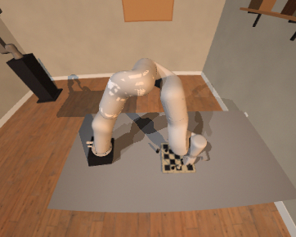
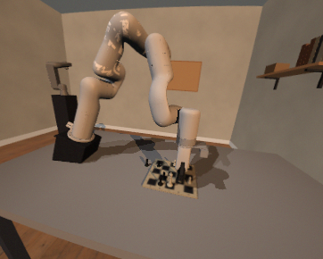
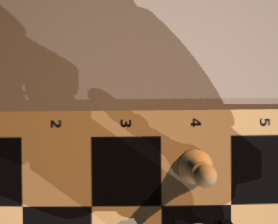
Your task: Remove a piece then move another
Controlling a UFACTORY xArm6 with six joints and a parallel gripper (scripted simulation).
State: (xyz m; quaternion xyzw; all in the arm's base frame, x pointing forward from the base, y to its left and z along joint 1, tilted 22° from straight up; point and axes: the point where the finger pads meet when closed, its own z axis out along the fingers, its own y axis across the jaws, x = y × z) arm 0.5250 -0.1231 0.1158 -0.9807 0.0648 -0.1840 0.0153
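Pawn (image 3: 195, 167) inside board's (image 3: 126, 171) edge square, beside 4

There are two arms (image 1: 176, 106) (image 2: 161, 98), one surface (image 1: 123, 188) (image 2: 111, 201) and one checkered board (image 1: 163, 170) (image 2: 171, 193) (image 3: 75, 120). One dark piece (image 1: 158, 150) (image 2: 147, 162) stands off the board, at its upper left in the exterior frame; those on the board are too small and crowded to count. The wrist frame shows one whole pale piece (image 3: 195, 166), lower right, and four numerals (image 3: 125, 123). One wall shelf (image 1: 267, 14) (image 2: 290, 71) at upper right has two brackets (image 1: 256, 20) (image 2: 276, 83); one orange panel (image 1: 148, 10) (image 2: 186, 76) hangs at the top of the top frame.
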